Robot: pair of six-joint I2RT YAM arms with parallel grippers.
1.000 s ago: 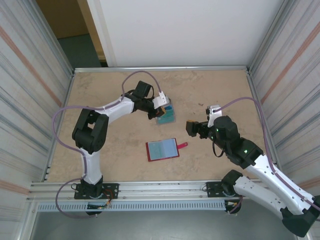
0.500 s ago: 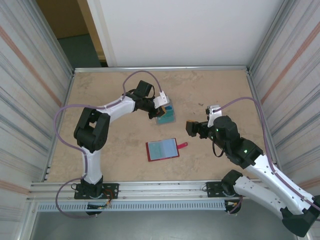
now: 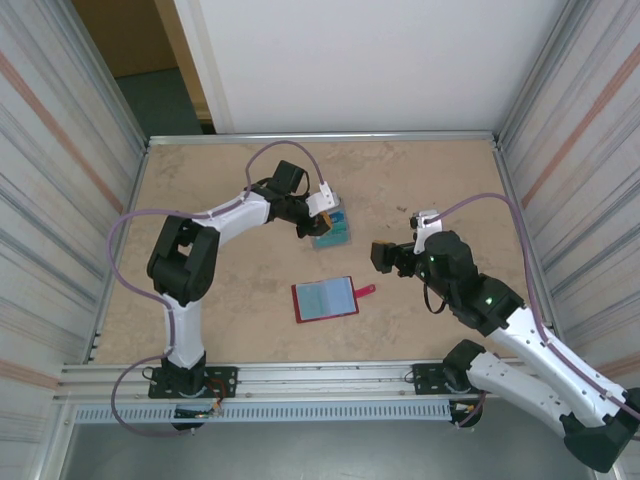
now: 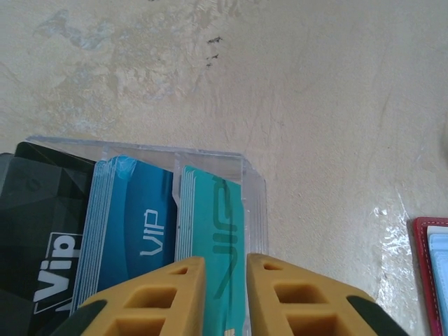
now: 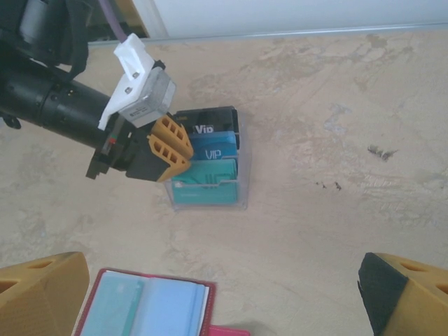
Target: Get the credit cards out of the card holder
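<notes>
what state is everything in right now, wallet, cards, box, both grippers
red folding card holder: open, lying flat, a teal card in one sleeve
clear plastic box: upright, holding cards
black, blue and teal credit cards: standing in rows in the box
left gripper: jaws slightly parted, over the box's cards
right gripper: wide open, empty, hovering

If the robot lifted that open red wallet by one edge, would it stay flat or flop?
Probably flops: the card holder lies opened flat like a booklet, so it likely bends at its fold. Its clear sleeves look glossy, perhaps slippery. It looks thin, so likely light.
</notes>
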